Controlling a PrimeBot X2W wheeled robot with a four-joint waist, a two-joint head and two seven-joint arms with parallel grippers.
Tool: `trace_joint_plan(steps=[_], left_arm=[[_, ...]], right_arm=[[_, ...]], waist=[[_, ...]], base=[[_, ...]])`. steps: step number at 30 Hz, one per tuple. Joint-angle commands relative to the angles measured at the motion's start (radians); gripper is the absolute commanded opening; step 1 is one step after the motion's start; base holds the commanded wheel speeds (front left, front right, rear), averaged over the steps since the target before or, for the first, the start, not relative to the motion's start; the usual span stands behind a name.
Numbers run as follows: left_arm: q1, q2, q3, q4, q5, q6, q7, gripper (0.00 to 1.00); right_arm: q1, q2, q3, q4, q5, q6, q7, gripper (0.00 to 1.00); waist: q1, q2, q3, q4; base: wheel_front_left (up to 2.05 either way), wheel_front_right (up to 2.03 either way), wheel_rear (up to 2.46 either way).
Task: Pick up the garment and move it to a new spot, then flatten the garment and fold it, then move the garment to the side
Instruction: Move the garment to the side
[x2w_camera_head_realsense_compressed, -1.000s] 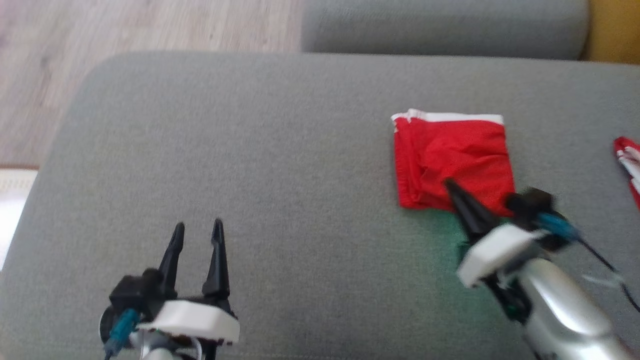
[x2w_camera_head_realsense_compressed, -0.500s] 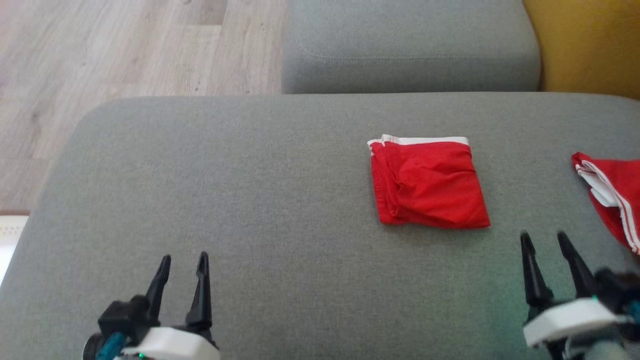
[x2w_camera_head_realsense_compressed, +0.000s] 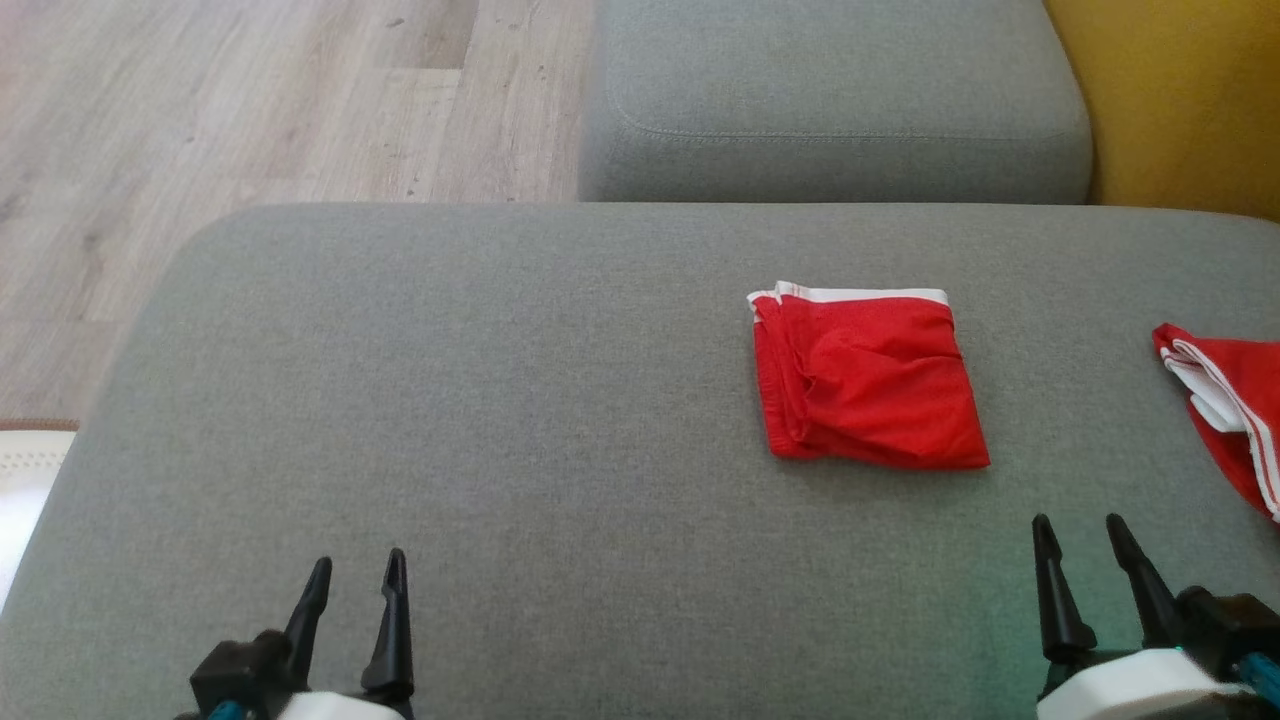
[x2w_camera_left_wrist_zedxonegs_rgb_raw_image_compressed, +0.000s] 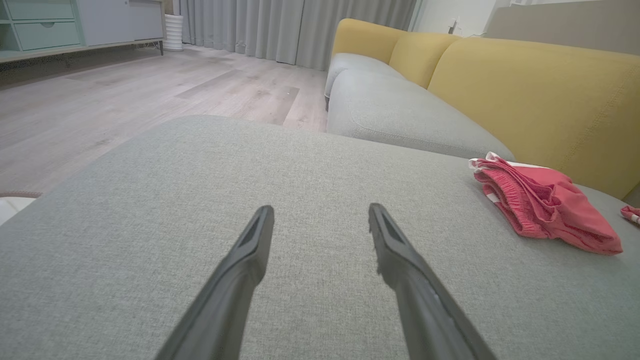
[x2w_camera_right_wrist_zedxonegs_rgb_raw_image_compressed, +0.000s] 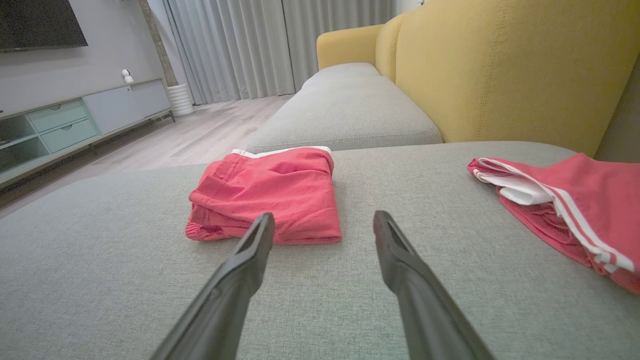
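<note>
The grey sofa cushion (x2w_camera_head_realsense_compressed: 500, 400) bears the folded red garment (x2w_camera_head_realsense_compressed: 865, 380) toward three o'clock in the head view, a second red garment (x2w_camera_head_realsense_compressed: 1235, 410) beyond it at the edge. The left tool (x2w_camera_head_realsense_compressed: 358, 562) at seven o'clock and right tool (x2w_camera_head_realsense_compressed: 1078, 522) at five o'clock gape empty, clear of both.

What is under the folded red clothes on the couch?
The folded red garment lies flat on the gray seat cushion, which shows all around it. The patch of cushion right beneath is covered, so anything tucked under it or between its folds cannot be seen.
</note>
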Motion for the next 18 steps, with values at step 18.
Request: trace_joint_plan(steps=[18], left_arm=[[-0.053, -0.001, -0.019, -0.049, -0.02, 0.018, -0.006, 1.0]], right_arm=[[-0.181, -0.038, 0.033, -0.063, 0.155, -0.001, 0.218, 1.0]], waist=[[0.0, 0.0, 0.028, 0.014]], base=[[0.0, 0.0, 0.0]])
